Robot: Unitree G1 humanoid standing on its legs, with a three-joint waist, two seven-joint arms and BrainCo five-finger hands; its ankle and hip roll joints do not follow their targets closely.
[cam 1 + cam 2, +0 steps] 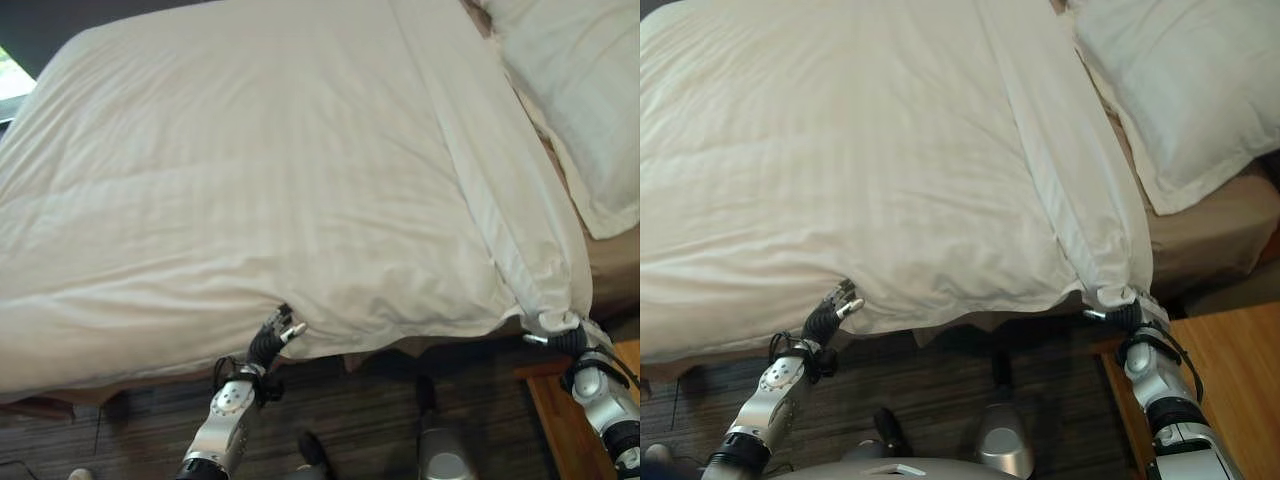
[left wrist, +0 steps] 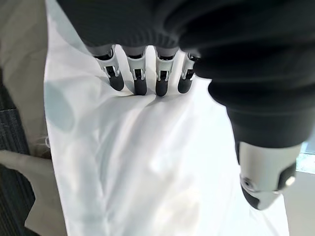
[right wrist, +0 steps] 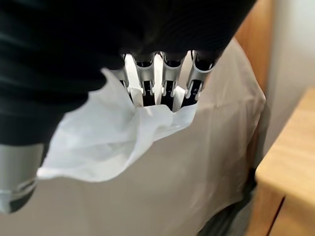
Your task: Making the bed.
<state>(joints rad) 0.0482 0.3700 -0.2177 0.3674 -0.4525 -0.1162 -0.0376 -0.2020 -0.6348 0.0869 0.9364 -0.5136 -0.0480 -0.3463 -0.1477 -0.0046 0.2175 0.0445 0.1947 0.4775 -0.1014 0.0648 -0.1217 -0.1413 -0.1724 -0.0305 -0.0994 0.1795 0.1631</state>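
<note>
Nearest, at the near edge of the duvet [image 1: 250, 180]: left hand [image 1: 278, 334] tucked against the overhanging hem, fingers [image 2: 140, 83] held straight so the dark tips rest on the white cloth, thumb held apart from it — a light touch on the fabric, by the look of the left wrist view. Further along that same near edge, at the duvet's pillow-end corner: right hand [image 1: 1124, 310] opening around a bunched tuft of the corner cloth, fabric draped loosely against the fingers [image 3: 165, 81]. Beside that corner, just past the bed's side: wooden nightstand [image 1: 1230, 370]

Across the mattress from the near edge: duvet spread broad and mostly flat, a folded band running along its pillow end, soft puckers near the hem. Beyond the band: pillow [image 1: 580, 90] lying on the tan sheet [image 1: 1210, 230]

Judged handling: soft, limp, bulky yet fairly light; smooth cotton, likely to slip from a shallow pinch and to sag between two holds. Best taken at the hem and the corner, with a deep gather of cloth in each hand, then drawn evenly so the edge stays straight. No fragility, only a risk of dragging wrinkles across the top
</note>
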